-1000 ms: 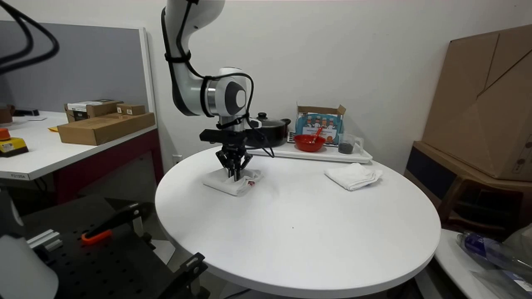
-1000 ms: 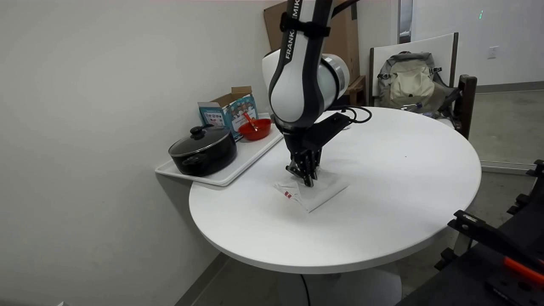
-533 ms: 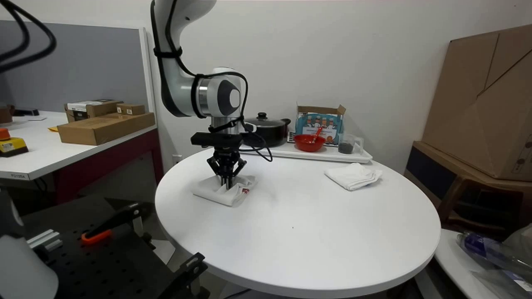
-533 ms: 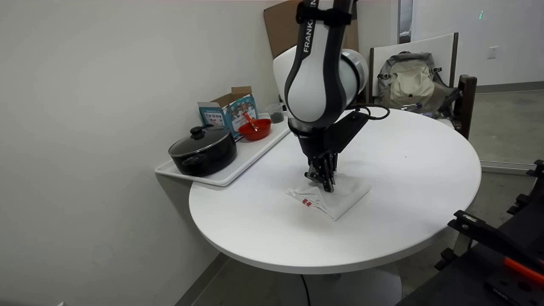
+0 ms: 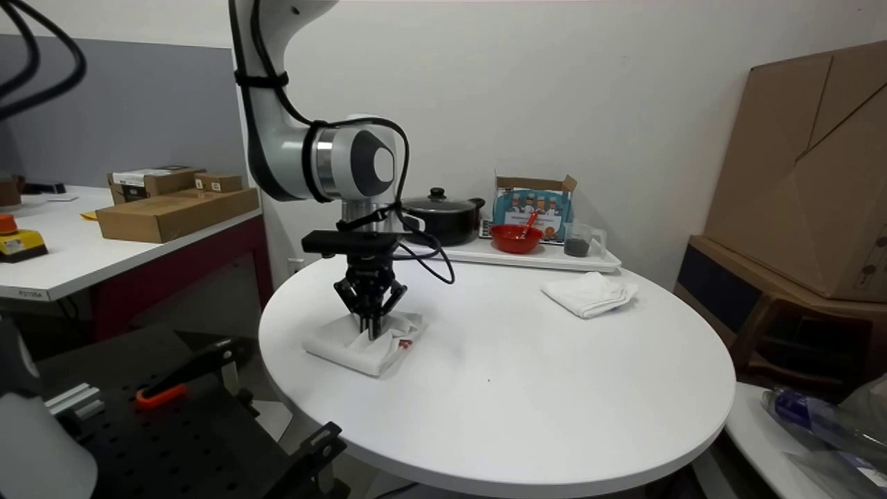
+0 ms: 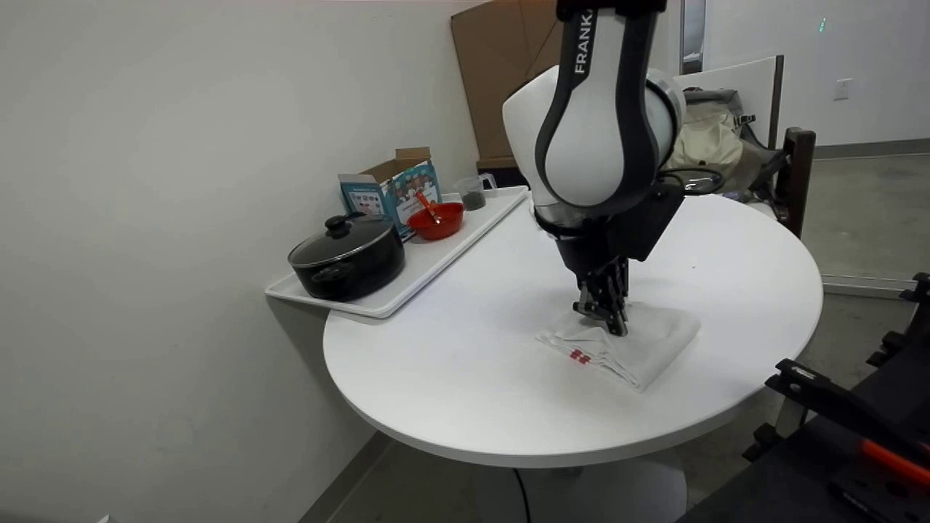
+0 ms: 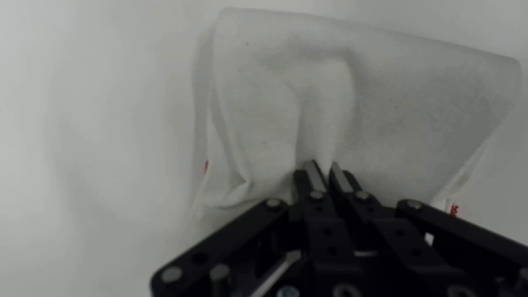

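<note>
An exterior view shows, at the far left, a white desk [image 5: 62, 260] bearing a red-topped yellow box [image 5: 24, 244] and, farther in, a long brown carton [image 5: 177, 216] with smaller boxes [image 5: 218, 183] behind it. Next comes the white robot arm [image 5: 294, 163], bent down over the left part of a round white table [image 5: 554, 395]. Its gripper [image 5: 369, 330] points down into a folded white cloth [image 5: 355, 352], which lies on the table near the left edge there. The wrist view gives a small red mark [image 7: 206, 167] at the cloth's left side, then the fingers [image 7: 341, 178], drawn almost together with a raised fold of the cloth pinched between the tips, then another red mark [image 7: 453, 209] at the right. In an exterior view, just right of the arm, a lidded black pot [image 5: 449, 222] stands on the left end of a white tray [image 5: 547, 258] along the table's back edge. Farther along the tray come a red bowl [image 5: 511, 241] with a red utensil [image 5: 529, 222] leaning in it, a blue-fronted box [image 5: 533, 204] behind the bowl, and a clear measuring cup [image 5: 577, 243] holding something dark. A second white cloth [image 5: 589, 296] lies folded on the table before the tray's right end, well apart from the gripper, and a large cardboard box [image 5: 804, 180] rises at the right edge.
</note>
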You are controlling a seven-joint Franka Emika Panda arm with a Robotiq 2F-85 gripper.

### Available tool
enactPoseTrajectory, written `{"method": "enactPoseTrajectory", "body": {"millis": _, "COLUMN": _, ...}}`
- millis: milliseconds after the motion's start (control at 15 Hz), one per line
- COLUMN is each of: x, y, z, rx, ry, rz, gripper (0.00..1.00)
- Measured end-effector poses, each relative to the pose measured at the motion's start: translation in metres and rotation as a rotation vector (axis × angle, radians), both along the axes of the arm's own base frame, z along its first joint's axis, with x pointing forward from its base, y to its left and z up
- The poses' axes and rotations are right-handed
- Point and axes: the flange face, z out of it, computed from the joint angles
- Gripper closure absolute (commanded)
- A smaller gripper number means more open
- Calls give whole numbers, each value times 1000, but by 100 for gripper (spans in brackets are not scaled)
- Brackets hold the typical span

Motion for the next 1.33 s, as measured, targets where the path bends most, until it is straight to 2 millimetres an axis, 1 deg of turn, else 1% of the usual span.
{"method": "enactPoseTrajectory", "body": {"millis": 133, "x": 10, "y": -34, "z": 1, "rx": -16, "ry": -9, "rz": -69, "gripper": 94}}
{"method": "enactPoseTrajectory", "body": {"millis": 200, "x": 16, "y": -56, "z": 3, "rx": -21, "ry": -17, "rz": -115, "gripper": 94}}
{"method": "enactPoseTrajectory", "body": {"millis": 467, "x": 51, "y": -150, "z": 13, "rx": -19, "ry": -73, "rz": -321, "gripper": 94}}
{"method": "enactPoseTrajectory", "body": {"millis": 533, "x": 57, "y": -171, "z": 15, "rx": -16, "ry": -86, "rz": -365, "gripper": 94}}
{"method": "enactPoseTrajectory", "body": {"millis": 733, "x": 70, "y": -222, "z": 14, "rx": -15, "ry": -113, "rz": -487, "gripper": 94}}
{"method": "enactPoseTrajectory", "body": {"millis": 867, "x": 79, "y": -247, "z": 12, "rx": -16, "ry": -126, "rz": -549, "gripper": 94}}
{"method": "enactPoseTrajectory", "body": {"millis": 1000, "x": 94, "y": -260, "z": 11, "rx": -24, "ry": -137, "rz": -575, "gripper": 94}}
{"method": "enactPoseTrajectory", "body": {"millis": 1067, "x": 105, "y": -261, "z": 11, "rx": -28, "ry": -143, "rz": -579, "gripper": 94}}
{"method": "enactPoseTrajectory", "body": {"millis": 1133, "x": 118, "y": -257, "z": 12, "rx": -32, "ry": -151, "rz": -579, "gripper": 94}}
{"method": "enactPoseTrajectory", "body": {"millis": 1267, "x": 149, "y": -237, "z": 17, "rx": -31, "ry": -167, "rz": -564, "gripper": 94}}
{"method": "enactPoseTrajectory", "body": {"millis": 1333, "x": 166, "y": -221, "z": 22, "rx": -27, "ry": -179, "rz": -550, "gripper": 95}}
